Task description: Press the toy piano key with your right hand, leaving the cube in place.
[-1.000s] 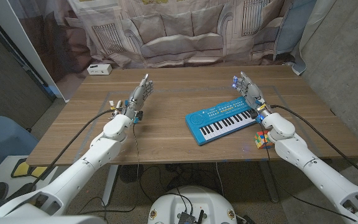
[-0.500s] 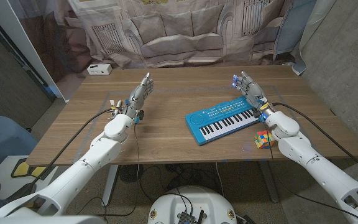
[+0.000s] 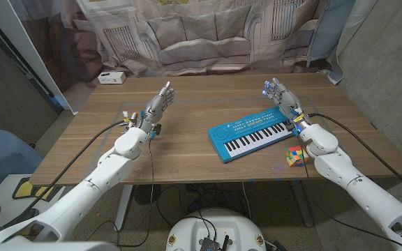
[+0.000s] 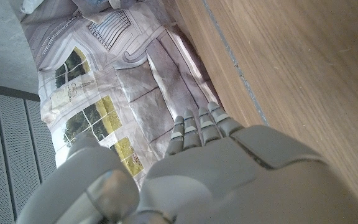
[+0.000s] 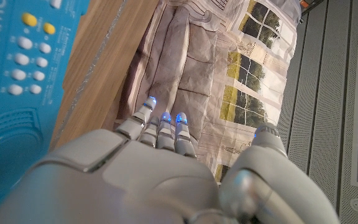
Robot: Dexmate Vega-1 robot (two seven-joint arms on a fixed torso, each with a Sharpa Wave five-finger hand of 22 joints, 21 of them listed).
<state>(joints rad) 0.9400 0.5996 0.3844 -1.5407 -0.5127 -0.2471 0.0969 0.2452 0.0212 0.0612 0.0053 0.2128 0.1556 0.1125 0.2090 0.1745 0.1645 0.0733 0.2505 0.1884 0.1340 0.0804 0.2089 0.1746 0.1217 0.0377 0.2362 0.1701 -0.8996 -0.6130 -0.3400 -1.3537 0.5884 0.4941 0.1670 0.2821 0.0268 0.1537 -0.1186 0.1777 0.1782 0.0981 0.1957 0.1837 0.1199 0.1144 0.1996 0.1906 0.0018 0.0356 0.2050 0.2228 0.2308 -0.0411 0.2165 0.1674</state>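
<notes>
We see the right hand (image 3: 282, 102) raised with fingers extended and apart, holding nothing, by the far right end of the blue toy piano (image 3: 251, 132), not on the keys. The left hand (image 3: 153, 110) stands likewise open and empty, well apart from it. On the piano's panel in the right wrist view (image 5: 17, 74) we read "SOUND" and part of another word. The colourful cube (image 3: 296, 156) lies just beside the piano's near right corner. Since half a second ago, the right hand has edged slightly away from the keys
</notes>
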